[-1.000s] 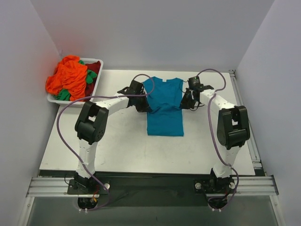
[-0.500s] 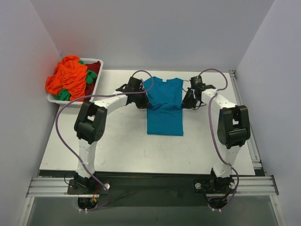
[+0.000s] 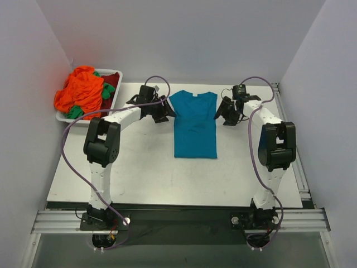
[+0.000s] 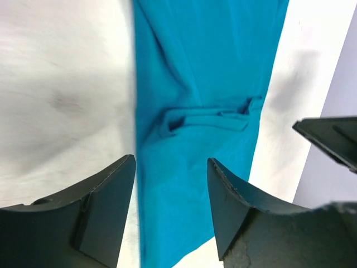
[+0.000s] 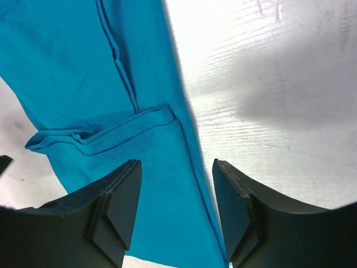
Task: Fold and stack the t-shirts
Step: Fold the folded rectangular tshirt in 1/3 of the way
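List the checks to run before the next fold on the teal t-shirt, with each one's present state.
1. Left gripper open, holding nothing: ok.
2. Right gripper open, holding nothing: ok.
3. Both sleeves of the teal t-shirt folded inward: ok.
4. Shirt flat on the table, side edges straight: ok.
5. Grippers at the hem, if that is probably folded next: not ok, both sit beside the shoulders.
6. Other t-shirts kept in the tray: ok.
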You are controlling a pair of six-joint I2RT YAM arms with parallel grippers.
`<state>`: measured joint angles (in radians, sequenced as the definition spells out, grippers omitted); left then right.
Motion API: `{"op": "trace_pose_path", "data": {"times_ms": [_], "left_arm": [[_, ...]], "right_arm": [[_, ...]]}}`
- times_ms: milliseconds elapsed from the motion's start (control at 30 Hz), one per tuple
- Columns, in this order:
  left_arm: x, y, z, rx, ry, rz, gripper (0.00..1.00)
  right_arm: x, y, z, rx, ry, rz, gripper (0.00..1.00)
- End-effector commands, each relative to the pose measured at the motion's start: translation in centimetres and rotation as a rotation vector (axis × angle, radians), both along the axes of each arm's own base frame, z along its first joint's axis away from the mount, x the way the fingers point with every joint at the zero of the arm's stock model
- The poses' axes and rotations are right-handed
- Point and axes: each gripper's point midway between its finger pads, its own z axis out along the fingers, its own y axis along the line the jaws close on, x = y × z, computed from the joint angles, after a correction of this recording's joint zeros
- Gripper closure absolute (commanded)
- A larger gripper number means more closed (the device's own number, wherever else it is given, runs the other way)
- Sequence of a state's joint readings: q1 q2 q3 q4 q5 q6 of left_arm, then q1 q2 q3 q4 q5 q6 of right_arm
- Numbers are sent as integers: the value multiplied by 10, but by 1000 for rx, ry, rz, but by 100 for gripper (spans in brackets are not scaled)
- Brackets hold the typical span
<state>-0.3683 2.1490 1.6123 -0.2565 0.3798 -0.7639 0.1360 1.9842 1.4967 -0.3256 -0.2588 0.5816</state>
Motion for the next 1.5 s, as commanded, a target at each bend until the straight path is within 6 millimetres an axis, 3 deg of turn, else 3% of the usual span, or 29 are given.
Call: {"op": "trace_pose_path", "data": {"times_ms": [0,100,200,333,400,567,700,800,933,1167,1200,1267,1467], "left_arm": [[19,9,63,-49,-181,-21,36],[1,5,67,-42,-173,-30,48],[-13,-8,54,-30,-149,-54,63],[-22,-38,35,-54,-118,-113,81],[-21,-55,39,-107,-134,-149,85],[-14,-74,12,-160,-96,-181,92],[-2,-67,-20,-134,-50,-147,92],[4,-51,-45,-126,3,-81,92],[-4,-34,-67,-84,46,-25,92],[-21,-10,-74,9,84,62,96],[-21,-9,-64,3,67,69,96],[-30,-2,-69,21,86,96,96],[-49,8,-55,34,70,123,97]], "right_arm": [[-9,-1,30,-19,-32,36,47],[-17,12,41,-7,-65,54,52],[-24,35,42,-13,-75,96,54],[-13,68,35,72,-80,155,64],[-10,90,35,179,-83,200,72],[12,119,18,315,-85,237,81],[26,113,-8,314,-42,191,84],[24,96,-41,291,23,137,85],[17,76,-59,282,55,79,85],[2,69,-70,259,77,81,85],[1,69,-69,258,76,85,85],[-8,74,-74,249,89,105,85],[-32,82,-80,203,103,170,85]]}}
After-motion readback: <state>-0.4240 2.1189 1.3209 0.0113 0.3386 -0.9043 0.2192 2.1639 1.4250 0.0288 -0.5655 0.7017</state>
